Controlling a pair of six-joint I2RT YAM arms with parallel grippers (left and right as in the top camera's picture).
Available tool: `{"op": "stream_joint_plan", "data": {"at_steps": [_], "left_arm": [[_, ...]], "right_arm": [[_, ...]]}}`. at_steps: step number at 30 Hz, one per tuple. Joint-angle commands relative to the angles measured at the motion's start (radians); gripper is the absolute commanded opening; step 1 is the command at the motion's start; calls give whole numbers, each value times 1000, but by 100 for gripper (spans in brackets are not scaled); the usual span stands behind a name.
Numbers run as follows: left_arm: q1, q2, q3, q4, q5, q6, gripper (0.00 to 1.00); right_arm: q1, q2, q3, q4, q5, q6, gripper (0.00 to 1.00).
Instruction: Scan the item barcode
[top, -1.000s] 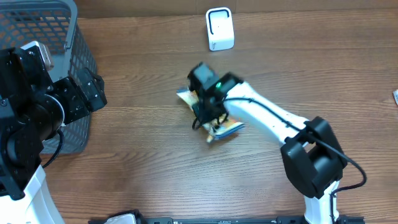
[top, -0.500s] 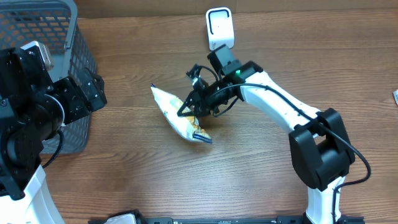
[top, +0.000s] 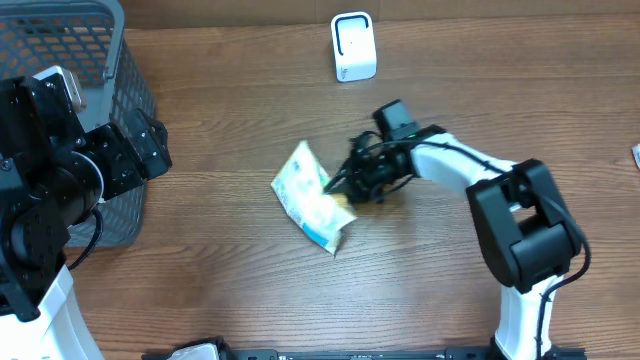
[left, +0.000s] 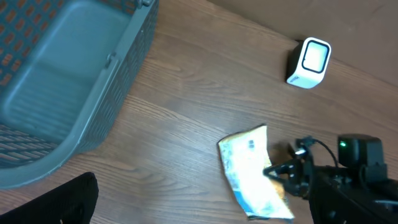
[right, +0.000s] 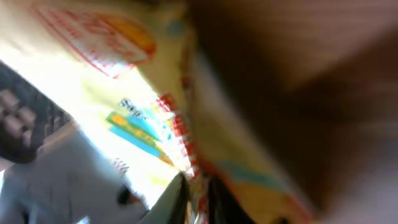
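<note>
The item is a yellow and white snack bag (top: 308, 196) with blue and red print, standing tilted on its edge mid-table. My right gripper (top: 347, 187) pinches its right edge. The right wrist view is blurred; there the bag (right: 140, 102) crosses the left and middle of the frame and its seam runs between the two dark fingers of my right gripper (right: 198, 194). The left wrist view shows the bag (left: 252, 171) from above beside the right arm. My left gripper (top: 152, 146) hovers open by the basket, far left of the bag. No barcode is legible.
A white scanner (top: 353, 46) stands at the back centre, also seen as the white scanner (left: 309, 62) in the left wrist view. A grey mesh basket (top: 112, 80) fills the back left corner. The right arm's base (top: 453, 354) sits at the front right.
The right arm lifted the bag off the table and swung it left toward the basket, then drew back right and lower. The bag has turned, its pale face now up. The left arm has not moved.
</note>
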Motion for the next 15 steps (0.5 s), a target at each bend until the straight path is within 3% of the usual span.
{"op": "stream_joint_plan", "data": {"at_steps": [1,5,9,13,15], "left_arm": [[5,0,1,2,-9,-13,100],[5,0,1,2,-9,-13,100],[5,0,1,2,-9,-13,100],[5,0,1,2,-9,-13,100],[5,0,1,2,-9,-13,100]], "right_arm": [[-64,-3,-17,-32,207,-63,31],[-127,-3,-10,-79,217,-176,48],[-177,-7,77,-239,322,-259,52],[-187,-20,225,-448,470,-329,49],[-179,-24,307,-546,516,-362,33]]}}
